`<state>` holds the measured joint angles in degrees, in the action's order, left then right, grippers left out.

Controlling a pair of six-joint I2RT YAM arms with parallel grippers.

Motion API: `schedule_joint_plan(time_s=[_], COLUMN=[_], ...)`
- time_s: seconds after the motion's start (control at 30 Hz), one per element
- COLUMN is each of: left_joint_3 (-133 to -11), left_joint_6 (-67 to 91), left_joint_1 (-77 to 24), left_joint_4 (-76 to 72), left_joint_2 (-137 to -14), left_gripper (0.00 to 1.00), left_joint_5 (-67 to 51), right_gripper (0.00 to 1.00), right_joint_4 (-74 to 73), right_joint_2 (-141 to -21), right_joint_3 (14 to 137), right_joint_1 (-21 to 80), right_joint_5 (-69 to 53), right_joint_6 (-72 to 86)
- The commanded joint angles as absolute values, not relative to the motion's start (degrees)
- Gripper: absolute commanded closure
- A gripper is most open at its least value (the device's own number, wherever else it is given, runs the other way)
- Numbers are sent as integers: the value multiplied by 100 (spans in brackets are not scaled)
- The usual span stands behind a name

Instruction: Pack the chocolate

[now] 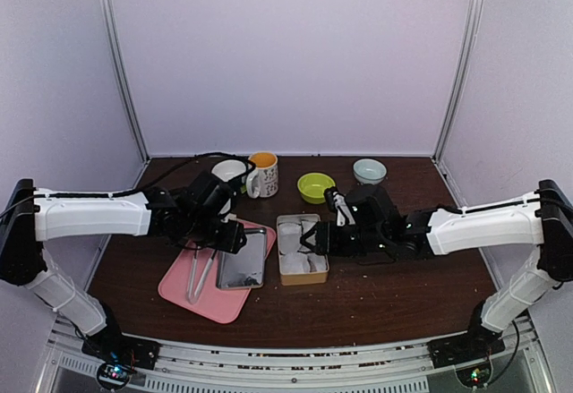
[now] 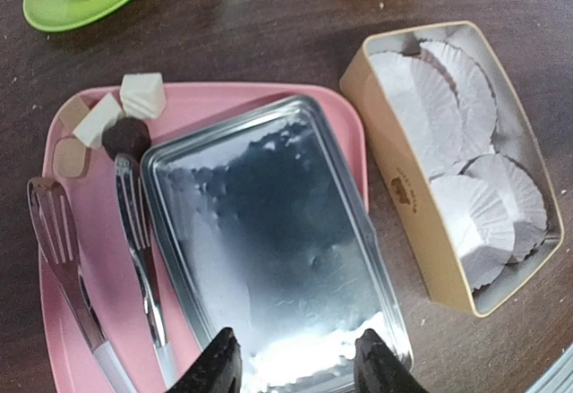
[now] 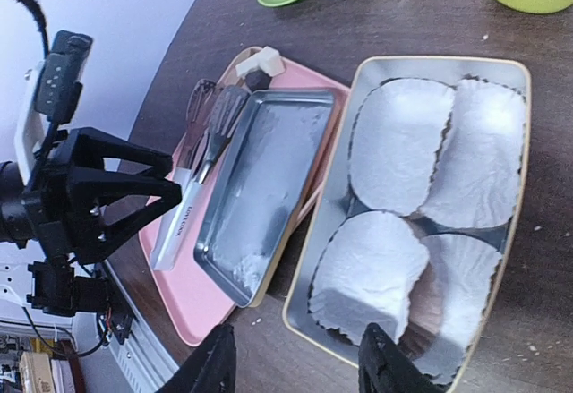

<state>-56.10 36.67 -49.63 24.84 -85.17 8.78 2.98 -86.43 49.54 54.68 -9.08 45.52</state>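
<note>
Chocolate (image 2: 141, 96): white cubes, one dark lump and brownish pieces, clustered on the far-left corner of the pink tray (image 2: 345, 133), just at the tips of the tongs (image 2: 134, 232).
Tray: left of tabletop centre, toward the near edge.
Chocolate vs left end effector (image 2: 300, 371): well apart. It lies beyond the upturned tin lid (image 2: 269, 241) and off to the left of the fingers.
Left end effector: fingers apart and empty, hanging over the lid's near edge. No contact with the lid.
Chocolate vs right end effector (image 3: 295, 366): well apart, past the lid and the tray.
Right end effector: fingers spread, gripping nothing, above the near end of the tin (image 3: 515, 232).
Tin: at tabletop centre, just right of the tray, lined with white paper cups (image 3: 398, 147).
</note>
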Motion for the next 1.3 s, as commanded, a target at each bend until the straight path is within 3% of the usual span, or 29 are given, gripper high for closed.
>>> schedule_joint_plan(time_s=[0.0,0.27,0.87,1.27], left_joint_3=[-5431,-5130,-4773,-4307], left_joint_6=[3953,4379,5243,5741], left_joint_1=[-4875,-4869,-4835,-4754], left_joint_4=[2906,2830,2466,1939], left_joint_2=[-8545,-8860,-9347,-9247], left_gripper=[56,69,65,83], left_joint_5=[892,602,908,869], right_gripper=[55,56,56,56], right_joint_4=[160,224,167,240], right_joint_2=[-8897,-9229,-9061,-8973], right_joint_3=[5338,5494,5379,5290], right_joint_1=[5818,6001,6005,6005], right_joint_5=[-832,-855,-730,-690], right_joint_6=[4638,4719,4615,4629])
